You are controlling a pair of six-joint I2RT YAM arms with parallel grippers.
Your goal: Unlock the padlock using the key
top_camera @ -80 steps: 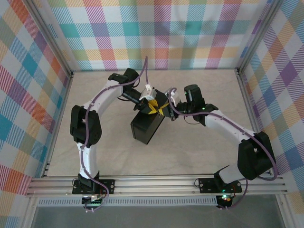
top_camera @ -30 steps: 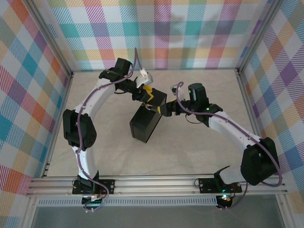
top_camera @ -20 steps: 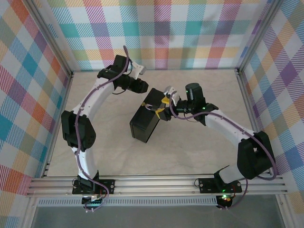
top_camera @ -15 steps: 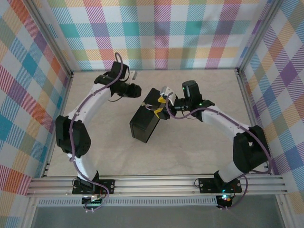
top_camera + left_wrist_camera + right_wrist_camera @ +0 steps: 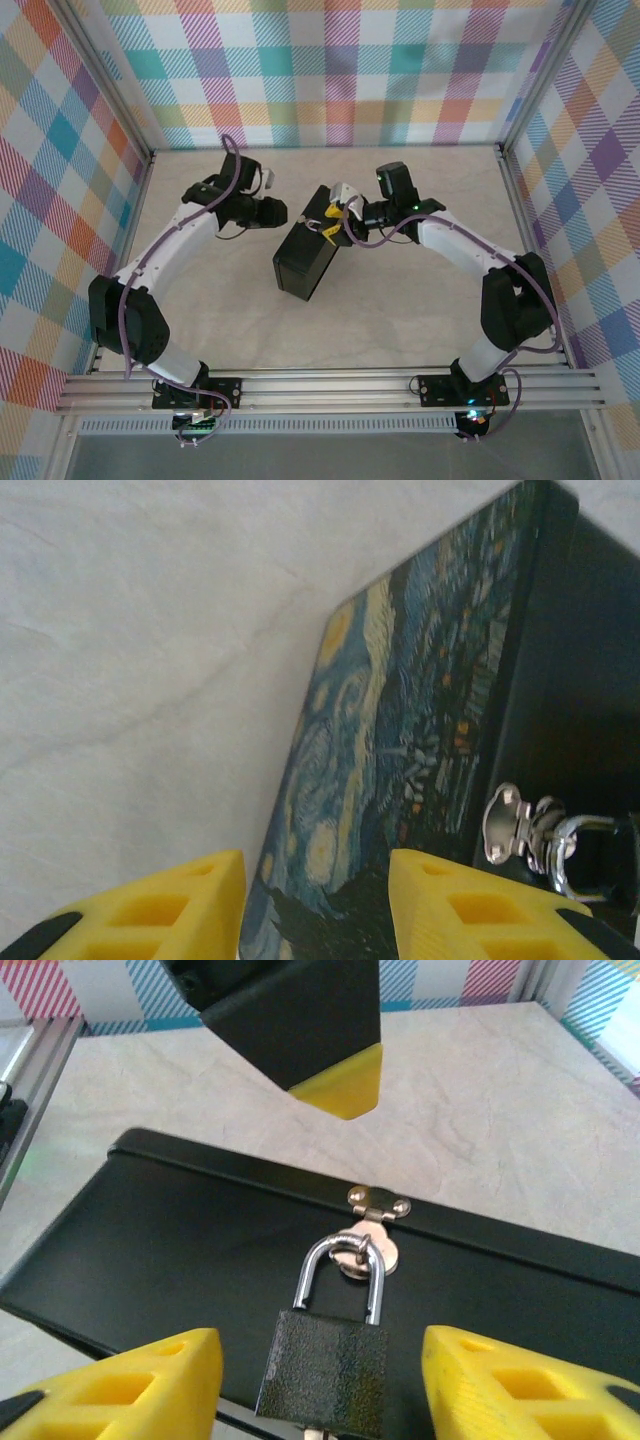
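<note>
Pale table (image 5: 500, 1100) bore the box (image 5: 180, 1230); padlock (image 5: 322, 1370) hung locked between the right gripper's (image 5: 320, 1355) spread fingers, untouched. Empty, the left gripper (image 5: 316, 885) stood spread. Unlocking not yet done.

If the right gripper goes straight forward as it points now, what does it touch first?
Most likely the padlock, hanging from the hasp straight ahead, centred between the open jaws. The black box is just behind it. How near is unclear.
</note>
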